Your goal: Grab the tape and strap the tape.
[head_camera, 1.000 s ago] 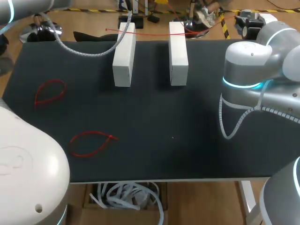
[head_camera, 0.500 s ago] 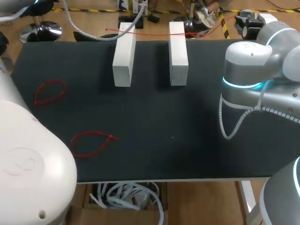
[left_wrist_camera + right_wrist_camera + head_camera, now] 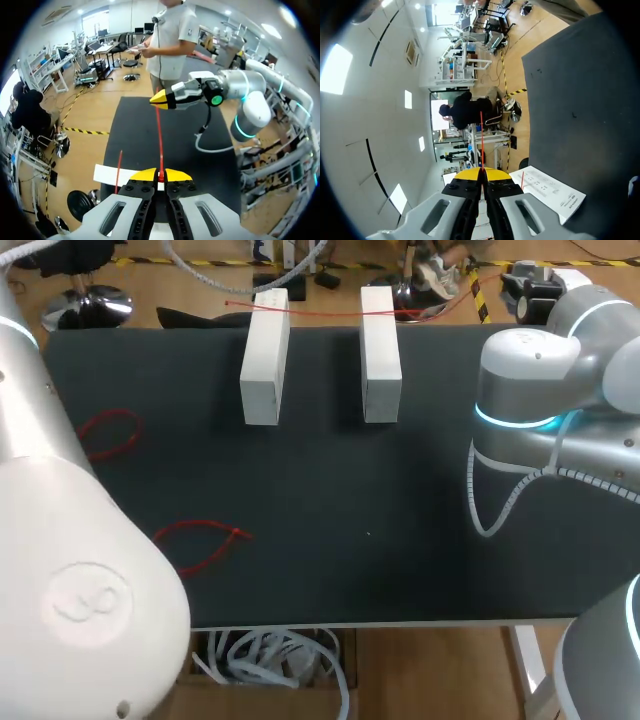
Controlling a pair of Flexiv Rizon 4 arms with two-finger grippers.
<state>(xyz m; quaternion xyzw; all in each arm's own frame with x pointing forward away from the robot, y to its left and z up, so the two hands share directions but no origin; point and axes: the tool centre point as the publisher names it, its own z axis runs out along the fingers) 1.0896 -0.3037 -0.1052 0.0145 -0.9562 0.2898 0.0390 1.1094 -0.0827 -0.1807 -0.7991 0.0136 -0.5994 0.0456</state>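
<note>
Evidently, left gripper (image 3: 160,175) and right gripper (image 3: 481,174) are each closed tight on one end of a straight red tape (image 3: 159,135), stretched between them above the black table (image 3: 400,490). Another red strip (image 3: 320,310) crosses two white blocks (image 3: 265,360), upper centre of the head view; two red loops (image 3: 205,540) lie at left

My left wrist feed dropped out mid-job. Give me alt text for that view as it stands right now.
The left gripper is shut on a red tape, which runs straight ahead above the black table to the yellow tips of the right gripper, also shut on it. A white block lies on the table beside the left gripper.
</note>
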